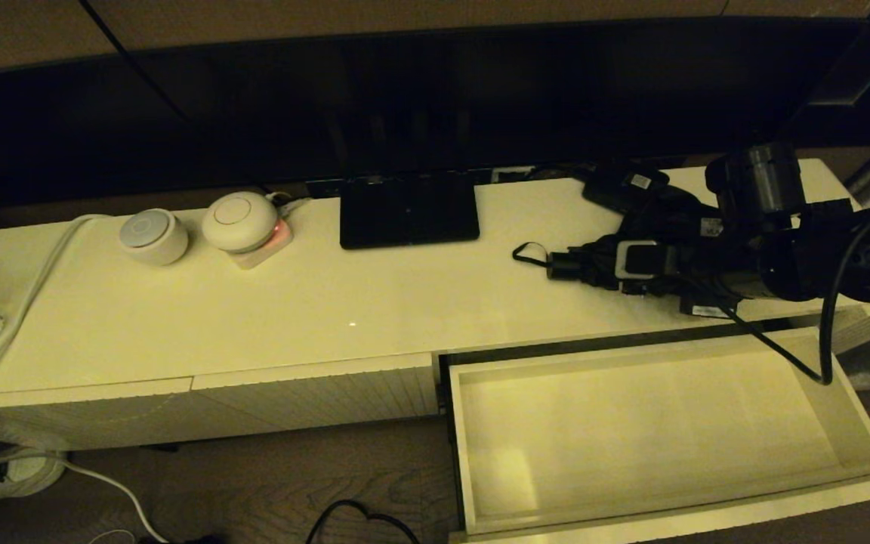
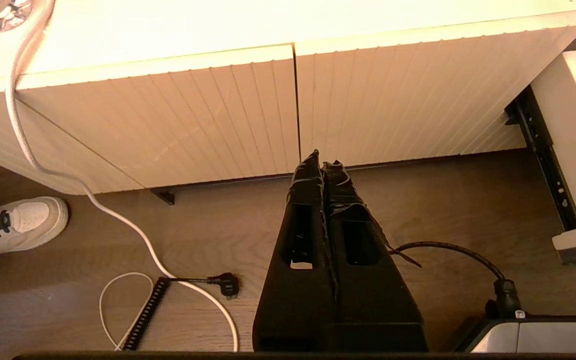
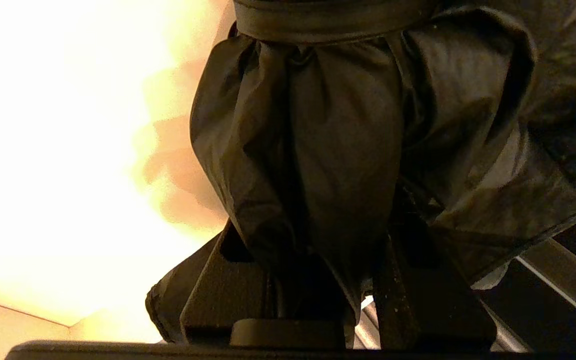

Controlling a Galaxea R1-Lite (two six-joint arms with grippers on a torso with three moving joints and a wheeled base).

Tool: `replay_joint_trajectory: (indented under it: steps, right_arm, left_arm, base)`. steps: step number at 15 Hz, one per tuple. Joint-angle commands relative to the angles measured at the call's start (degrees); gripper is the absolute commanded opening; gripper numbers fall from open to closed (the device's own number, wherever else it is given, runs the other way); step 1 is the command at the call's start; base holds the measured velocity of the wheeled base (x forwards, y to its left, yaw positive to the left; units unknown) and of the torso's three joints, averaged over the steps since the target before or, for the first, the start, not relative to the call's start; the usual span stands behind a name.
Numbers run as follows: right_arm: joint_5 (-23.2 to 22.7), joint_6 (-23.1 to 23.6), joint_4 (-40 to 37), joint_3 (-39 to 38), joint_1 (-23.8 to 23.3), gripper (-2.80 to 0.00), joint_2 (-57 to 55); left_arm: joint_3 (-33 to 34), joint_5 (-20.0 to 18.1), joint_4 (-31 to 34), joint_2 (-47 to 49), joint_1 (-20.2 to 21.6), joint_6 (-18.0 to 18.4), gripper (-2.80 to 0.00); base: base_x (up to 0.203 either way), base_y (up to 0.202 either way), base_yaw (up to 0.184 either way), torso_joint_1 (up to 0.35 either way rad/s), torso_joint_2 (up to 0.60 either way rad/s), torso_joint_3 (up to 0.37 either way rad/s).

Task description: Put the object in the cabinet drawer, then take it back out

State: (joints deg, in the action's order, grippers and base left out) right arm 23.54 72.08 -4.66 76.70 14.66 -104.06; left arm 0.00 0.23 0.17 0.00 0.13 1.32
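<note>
The black compact umbrella (image 1: pixel 582 263) lies on the cream cabinet top at the right, its short handle and wrist loop (image 1: pixel 527 253) pointing left. My right gripper (image 1: pixel 635 263) comes in from the right and is shut on the bunchy canopy. In the right wrist view the black fabric (image 3: pixel 318 125) fills the space between both fingers (image 3: pixel 418 260). Just in front, the cabinet drawer (image 1: pixel 646 431) is pulled fully open, its pale interior bare. My left gripper (image 2: pixel 322 162) is shut and empty, parked low over the floor before the closed ribbed panels.
A small black box with a white label (image 1: pixel 627 185) lies behind the umbrella. A flat black stand (image 1: pixel 408 208) sits mid-top, with two white round devices (image 1: pixel 240 221) and a white cable (image 1: pixel 20 302) at the left. Cables and a shoe (image 2: pixel 18 220) lie on the floor.
</note>
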Motion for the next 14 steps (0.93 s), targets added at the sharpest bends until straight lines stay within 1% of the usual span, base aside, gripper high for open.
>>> replay_joint_trajectory:
  steps: [1, 5, 7, 11, 14]
  right_arm:
    - [0.03, 0.43, -0.25, -0.64, 0.49, -2.8, 1.82]
    - [0.1, 0.5, -1.94, -1.57, 2.13, -2.8, 8.77]
    - [0.0, 0.51, -5.47, -3.16, 3.4, -2.8, 13.85]
    - [-0.29, 0.09, -12.72, -9.31, 6.21, -2.8, 25.38]
    - [-0.42, -3.96, -20.57, -13.39, 8.65, -2.8, 33.64]
  left_arm:
    - [0.18, 0.03, 0.0, 0.0, 0.04, 0.0, -2.8]
    - [0.18, 0.03, 0.0, 0.0, 0.04, 0.0, -2.8]
    - [0.18, 0.03, 0.0, 0.0, 0.04, 0.0, -2.8]
    - [0.18, 0.03, 0.0, 0.0, 0.04, 0.0, -2.8]
    - [0.18, 0.03, 0.0, 0.0, 0.04, 0.0, -2.8]
  base:
    - [0.0, 0.0, 0.0, 0.0, 0.0, 0.0]
    - [0.0, 0.0, 0.0, 0.0, 0.0, 0.0]
    - [0.0, 0.0, 0.0, 0.0, 0.0, 0.0]
    - [0.0, 0.0, 0.0, 0.0, 0.0, 0.0]
    - [0.0, 0.0, 0.0, 0.0, 0.0, 0.0]
